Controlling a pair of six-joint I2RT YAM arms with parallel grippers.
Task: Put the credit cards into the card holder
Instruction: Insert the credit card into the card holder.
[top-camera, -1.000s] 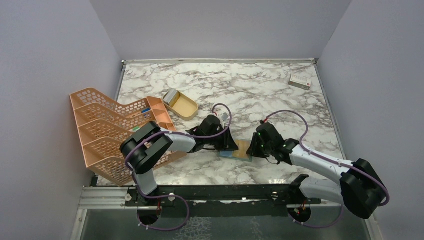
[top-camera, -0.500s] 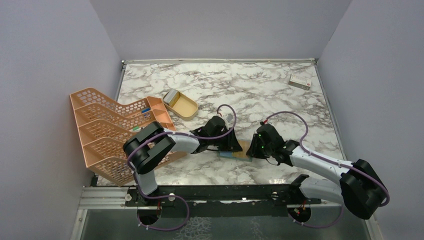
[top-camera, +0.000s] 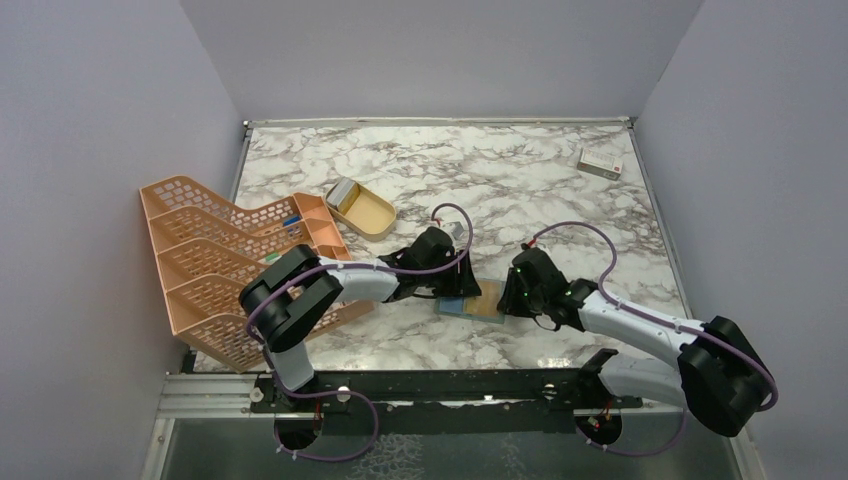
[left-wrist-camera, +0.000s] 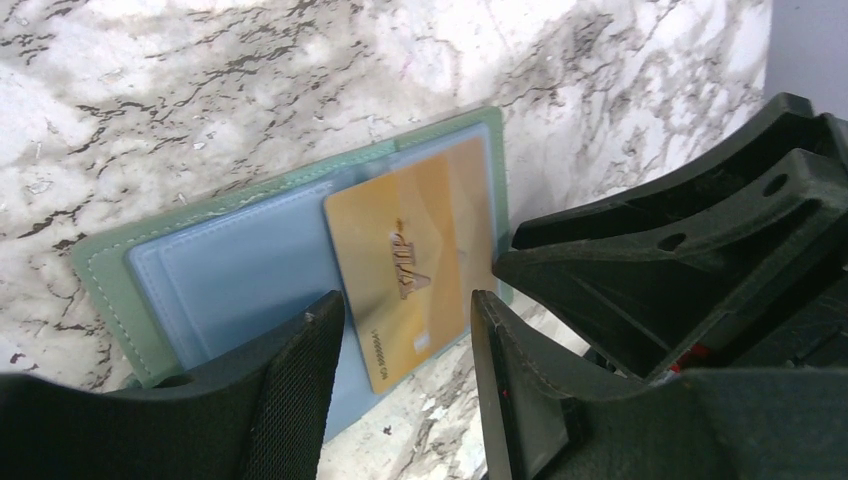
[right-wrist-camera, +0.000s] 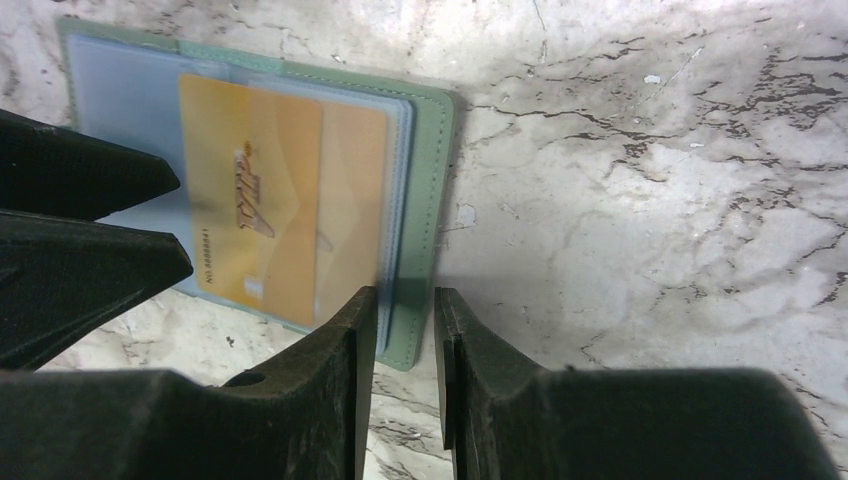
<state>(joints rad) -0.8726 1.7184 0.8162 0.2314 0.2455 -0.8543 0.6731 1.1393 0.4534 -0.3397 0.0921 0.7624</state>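
At the left edge of the worktop (top-camera: 520, 190) an orange mesh file rack (top-camera: 215, 255) is stood, with a gold oval tin (top-camera: 362, 208) just beside it. Both are well apart from the work, and no trouble is expected from them.

The left gripper (left-wrist-camera: 408, 310) is held low over the open card holder (left-wrist-camera: 230, 280), which is laid flat towards the worktop's near edge, about midway along it. Its jaws are parted and nothing is grasped. The free end of the gold credit card (left-wrist-camera: 400, 230) is seen in the gap between them. The card is only partly lodged: its right-hand strip is tucked under the clear sleeve and the rest is left bare on the pale blue face. Whether another card is already under that sleeve cannot be told.

So shallow a seating is judged fragile. The card could be dragged back out if it is caught by a finger, or jammed askew if it is pushed off-line against the sleeve's seam.

The right gripper (right-wrist-camera: 405, 295) is set at the holder's right edge, with only a narrow gap between its jaws. If that edge is let slip under a hard push, the whole holder could be slid along the marble. The two grippers are set near each other, so a knock between them is also to be feared.

A white box (top-camera: 600, 162) is left near the far right corner, well apart.
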